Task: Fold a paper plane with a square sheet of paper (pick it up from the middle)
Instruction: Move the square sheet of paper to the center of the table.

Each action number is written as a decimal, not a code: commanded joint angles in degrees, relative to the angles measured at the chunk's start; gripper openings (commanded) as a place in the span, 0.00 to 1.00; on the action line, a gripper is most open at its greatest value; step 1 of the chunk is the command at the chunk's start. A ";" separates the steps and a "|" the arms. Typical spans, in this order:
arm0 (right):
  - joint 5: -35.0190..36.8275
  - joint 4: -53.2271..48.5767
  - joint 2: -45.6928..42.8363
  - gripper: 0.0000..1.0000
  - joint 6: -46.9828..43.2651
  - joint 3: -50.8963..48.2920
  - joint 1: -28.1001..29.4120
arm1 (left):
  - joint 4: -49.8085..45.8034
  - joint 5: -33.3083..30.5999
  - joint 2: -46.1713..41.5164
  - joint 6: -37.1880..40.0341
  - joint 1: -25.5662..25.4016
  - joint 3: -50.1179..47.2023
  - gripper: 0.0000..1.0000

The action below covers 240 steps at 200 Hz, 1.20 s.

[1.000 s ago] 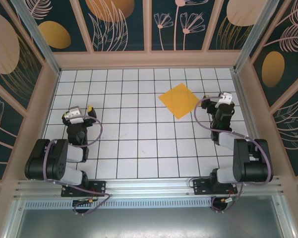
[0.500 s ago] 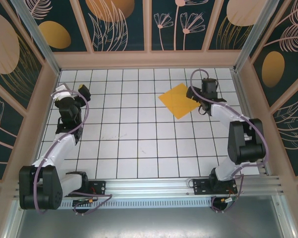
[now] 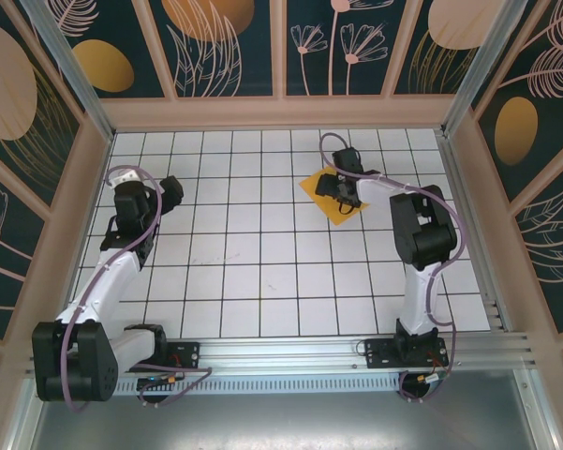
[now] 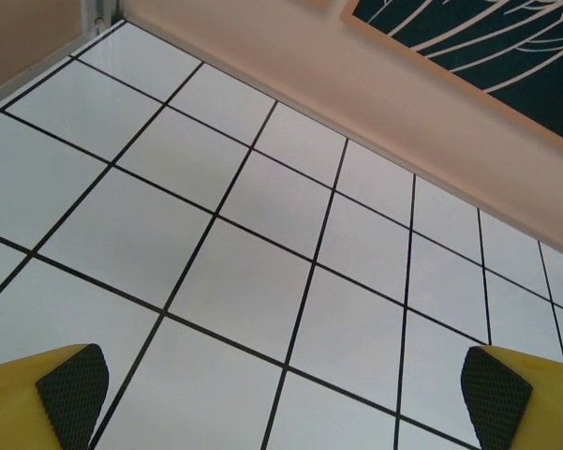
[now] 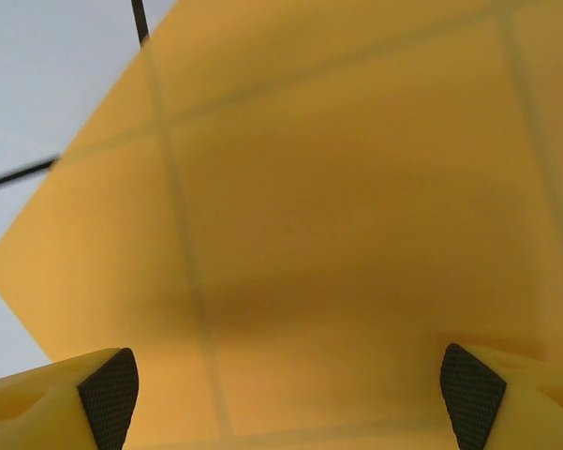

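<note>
Progress: no fold is made yet. The square sheet of paper [image 3: 316,186] lies flat and uncreased on the counter [image 3: 262,281], toward its far right corner. The right gripper [image 5: 286,384] hangs over the sheet's middle, jaws spread, pinching nothing. The left gripper [image 4: 286,384] hovers near the counter's left edge, jaws spread, empty. You have the pickup and every fold left to do.

Black-and-white arms [image 3: 108,272], purple cables [image 3: 457,225], yellow black-padded fingers [image 4: 37,398].
</note>
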 commanded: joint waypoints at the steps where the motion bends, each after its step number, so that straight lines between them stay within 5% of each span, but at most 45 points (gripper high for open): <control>1: 1.02 -5.21 0.53 0.84 7.97 -1.85 1.39 | -2.62 2.12 -0.04 0.12 0.31 1.69 0.99; 35: -2.56 -2.52 -6.15 0.83 15.51 -15.08 7.63 | -2.89 1.62 -0.32 0.17 0.32 1.17 0.99; 99: 2.88 -5.58 -21.81 0.84 33.49 -30.47 26.35 | -3.74 -0.50 -0.58 -0.32 0.31 0.94 0.98; 139: 7.92 -12.79 -29.17 0.93 15.94 -20.58 22.74 | -4.25 -0.78 -0.48 -0.06 0.31 0.91 0.99; 180: 0.41 -14.10 -25.84 0.99 -9.03 -17.73 17.00 | -4.16 -0.76 -0.35 0.51 0.31 0.56 0.98; 240: 0.28 -14.61 -20.46 0.99 -19.72 -13.49 17.82 | -4.03 -0.21 -0.11 0.74 0.30 0.46 0.98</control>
